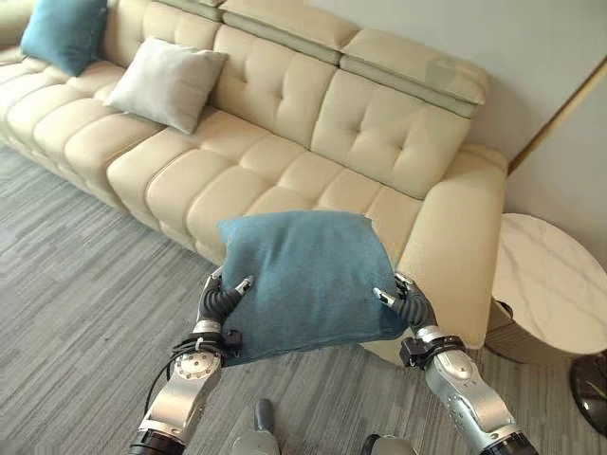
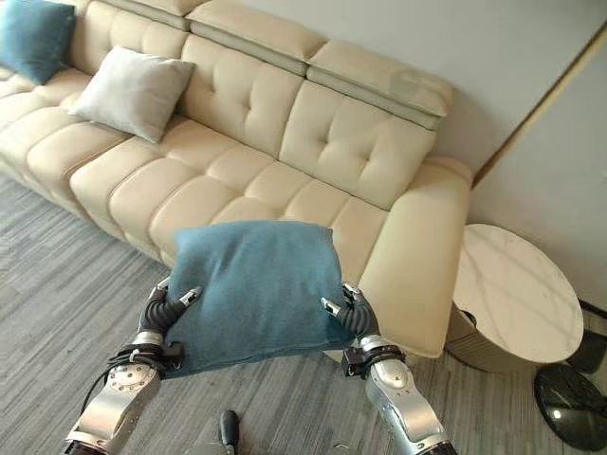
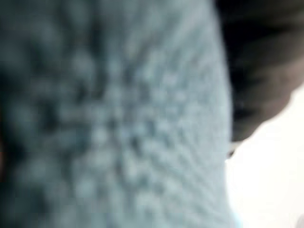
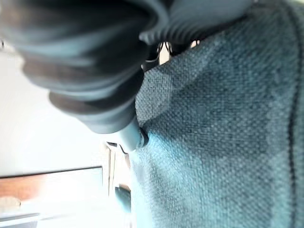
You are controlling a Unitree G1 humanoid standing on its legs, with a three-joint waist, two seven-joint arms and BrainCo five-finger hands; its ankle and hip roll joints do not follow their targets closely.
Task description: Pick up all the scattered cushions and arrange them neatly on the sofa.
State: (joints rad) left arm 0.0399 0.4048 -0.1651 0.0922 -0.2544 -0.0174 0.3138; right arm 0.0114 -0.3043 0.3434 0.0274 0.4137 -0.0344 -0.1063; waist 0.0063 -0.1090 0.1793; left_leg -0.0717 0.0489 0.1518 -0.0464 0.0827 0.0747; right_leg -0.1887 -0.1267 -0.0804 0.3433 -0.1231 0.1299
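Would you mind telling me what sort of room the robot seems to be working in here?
Most likely a living room or lounge: a long cream tufted sofa with cushions on it, a round marble-topped side table beside its arm, and grey carpet on the floor.

Left wrist view: blurred teal cushion point(image 3: 118, 118) weave, too close to resolve. Fingers of both hands hidden under cushion. Second teal cushion point(image 1: 62, 30) cropped at upper-left frame edge.

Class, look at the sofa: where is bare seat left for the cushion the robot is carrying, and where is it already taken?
Bare seat runs from the grey cushion to the sofa's right armrest, just beyond the held teal cushion. The left end is taken, by the grey cushion and another teal cushion.
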